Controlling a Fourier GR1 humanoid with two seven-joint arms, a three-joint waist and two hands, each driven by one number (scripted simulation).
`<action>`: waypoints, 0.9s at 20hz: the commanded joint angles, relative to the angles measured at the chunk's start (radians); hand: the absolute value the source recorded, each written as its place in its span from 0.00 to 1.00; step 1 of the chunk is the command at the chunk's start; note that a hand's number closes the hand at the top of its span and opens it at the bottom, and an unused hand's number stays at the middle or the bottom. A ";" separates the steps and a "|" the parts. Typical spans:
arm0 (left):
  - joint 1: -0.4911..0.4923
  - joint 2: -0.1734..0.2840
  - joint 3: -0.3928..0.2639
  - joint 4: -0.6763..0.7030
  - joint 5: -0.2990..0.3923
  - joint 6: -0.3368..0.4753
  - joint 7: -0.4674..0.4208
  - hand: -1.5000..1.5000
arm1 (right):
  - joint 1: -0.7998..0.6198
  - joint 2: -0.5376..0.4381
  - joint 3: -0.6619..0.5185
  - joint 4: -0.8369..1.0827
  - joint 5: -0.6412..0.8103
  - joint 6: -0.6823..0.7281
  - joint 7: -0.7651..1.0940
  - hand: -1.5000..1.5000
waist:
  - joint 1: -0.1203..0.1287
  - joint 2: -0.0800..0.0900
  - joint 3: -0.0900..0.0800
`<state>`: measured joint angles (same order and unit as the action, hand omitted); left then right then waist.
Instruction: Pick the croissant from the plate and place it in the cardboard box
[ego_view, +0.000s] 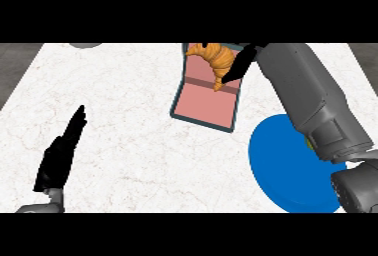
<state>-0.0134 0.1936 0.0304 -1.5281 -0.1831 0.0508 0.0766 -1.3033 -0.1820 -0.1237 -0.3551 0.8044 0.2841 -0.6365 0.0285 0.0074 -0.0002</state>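
The croissant (214, 62) is at the far end of the cardboard box (207, 102), just to the left of the right hand (240, 62). The blue plate (284, 165) sits on the counter (125, 125) nearer to the robot than those fingers, partly under the grey forearm, and a bit of something yellow-green shows on it beside the forearm. So the job looks almost done.

The right hand's fingers (238, 67) point down beside the croissant and touch it or nearly touch it. They look fairly straight, but I cannot tell if they pinch the croissant or have let go.

To do this step well, the fingers should open all the way once the croissant is resting in the box. Then the hand should lift straight up, so it does not drag the croissant out or bump the box wall.

The left hand (63, 150) rests well away on the other side, fingers straight and pressed together
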 joint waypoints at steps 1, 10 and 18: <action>-0.039 -0.018 -0.014 0.027 -0.017 0.010 -0.009 0.50 | -0.046 0.058 0.017 0.066 0.031 -0.037 0.067 1.00 | 0.011 0.007 0.000; -0.054 0.012 0.006 0.005 -0.003 -0.026 0.024 0.50 | -0.026 0.179 0.007 0.168 0.030 -0.157 0.182 0.00 | 0.033 0.013 0.000; -0.045 -0.010 -0.011 -0.004 -0.016 -0.016 0.028 0.50 | -0.003 0.160 -0.185 0.155 -0.153 -0.172 0.128 0.00 | 0.029 0.016 0.001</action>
<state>-0.0518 0.1757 0.0153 -1.5350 -0.2030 0.0473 0.0935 -1.3096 -0.0218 -0.2204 -0.1976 0.7352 0.1310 -0.5117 0.0570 0.0217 0.0002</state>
